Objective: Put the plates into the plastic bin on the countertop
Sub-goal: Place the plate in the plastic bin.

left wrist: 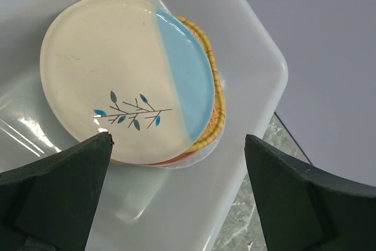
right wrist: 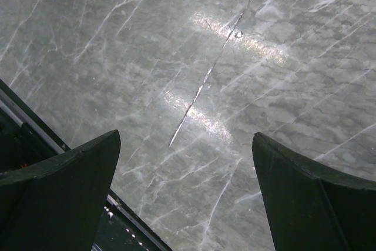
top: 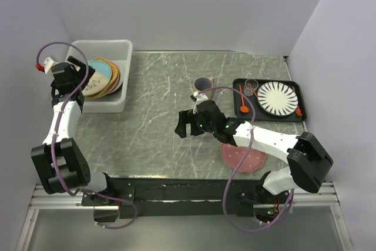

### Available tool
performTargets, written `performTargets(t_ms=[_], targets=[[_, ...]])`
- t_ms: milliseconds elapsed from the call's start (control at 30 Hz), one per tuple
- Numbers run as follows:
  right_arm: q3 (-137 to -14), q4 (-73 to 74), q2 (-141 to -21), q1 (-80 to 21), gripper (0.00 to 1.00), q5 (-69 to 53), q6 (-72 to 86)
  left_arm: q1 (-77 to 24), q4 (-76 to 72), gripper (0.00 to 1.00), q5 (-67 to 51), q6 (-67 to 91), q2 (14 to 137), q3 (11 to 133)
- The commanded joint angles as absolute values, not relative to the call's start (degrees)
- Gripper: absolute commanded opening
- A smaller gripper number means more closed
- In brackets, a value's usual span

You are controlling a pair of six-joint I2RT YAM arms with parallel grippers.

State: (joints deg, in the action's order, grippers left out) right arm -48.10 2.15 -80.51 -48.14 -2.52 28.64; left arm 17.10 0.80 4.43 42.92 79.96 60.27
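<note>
The translucent white plastic bin [top: 120,74] stands at the back left of the grey-green countertop [top: 153,121]. A stack of plates leans inside it, with the cream-and-light-blue plate [top: 97,78] on top; the left wrist view shows this plate [left wrist: 111,74] with a leaf twig over yellow and pink rims. My left gripper [top: 69,88] is open and empty above the bin's near left side, also in its wrist view [left wrist: 176,163]. A pink dotted plate [top: 244,158] lies at the front right, partly under my right arm. My right gripper [top: 189,123] is open and empty over bare countertop [right wrist: 188,74].
A flat black tray [top: 294,116] at the back right holds a white plate with black radiating stripes [top: 278,97], a small glass and orange utensils. A beige mug [top: 203,85] stands left of the tray. Walls enclose the table on three sides.
</note>
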Motion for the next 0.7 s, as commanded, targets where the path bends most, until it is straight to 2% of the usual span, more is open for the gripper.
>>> performTargets(t_ms=[0,333,667], targets=[[-49.22,1.49,-79.37,-48.52,1.0,-0.62,28.48,17.05,-0.43,0.99,4.49,41.31,76.73,59.43],[-50.45,3.25,-79.28,-48.43,1.0,2.63,28.65,10.73,-2.29,0.99,-0.43,37.53,75.5,60.64],[-48.52,5.89,-76.82,-45.45,1.0,5.89,30.76,-3.32,-1.31,0.99,-0.18,33.76,76.82,59.51]])
